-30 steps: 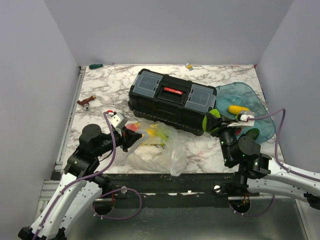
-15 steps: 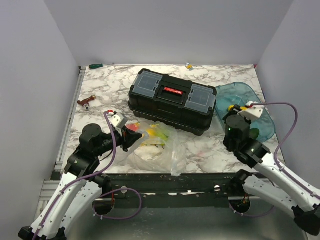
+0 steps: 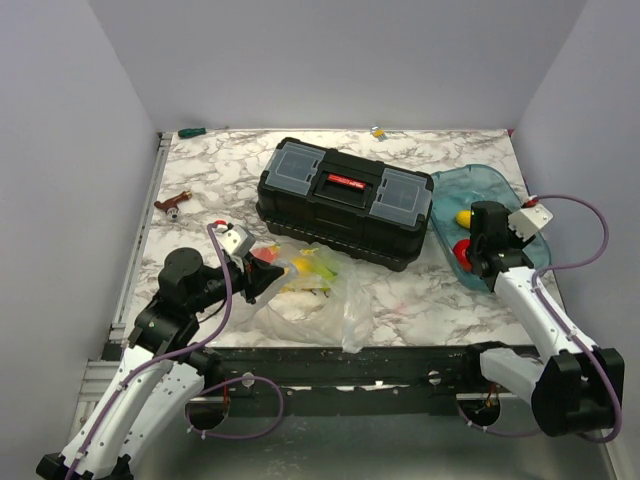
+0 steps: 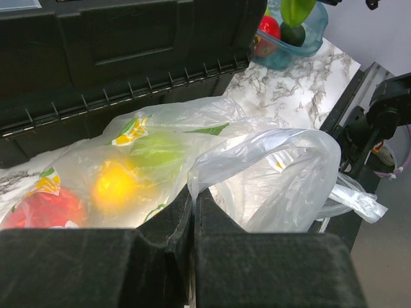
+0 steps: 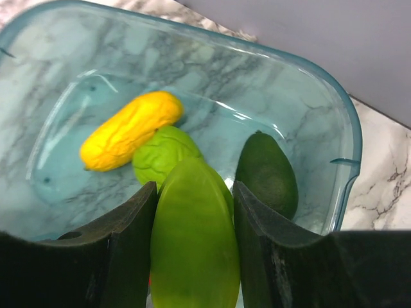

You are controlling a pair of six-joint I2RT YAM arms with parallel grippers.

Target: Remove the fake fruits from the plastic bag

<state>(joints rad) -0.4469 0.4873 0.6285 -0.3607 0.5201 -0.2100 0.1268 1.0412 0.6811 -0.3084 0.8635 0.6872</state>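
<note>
Our left gripper (image 4: 192, 208) is pressed together on the thin, limp plastic bag (image 4: 270, 160), where fake fruits (image 4: 115, 185) lie. Our right gripper (image 5: 194, 192) pinches a green fruit (image 5: 192, 256), which we judge light and slippery, at mid-body above the blue tray (image 5: 340, 122).

Plain booth, marble table, soft even light.

From my station I see a white-and-grey marbled table top (image 3: 200, 180) spreading ahead of the left gripper (image 4: 192, 205) and past the right gripper (image 5: 194, 192). Three plain lavender-grey walls close it in: the back wall (image 3: 340, 60) far ahead of both, the left wall (image 3: 60, 150) outboard of the left gripper, the right wall (image 3: 590, 110) close beyond the right one. A metal rail (image 3: 138, 240) edges the table on the left gripper's outer side.
</note>
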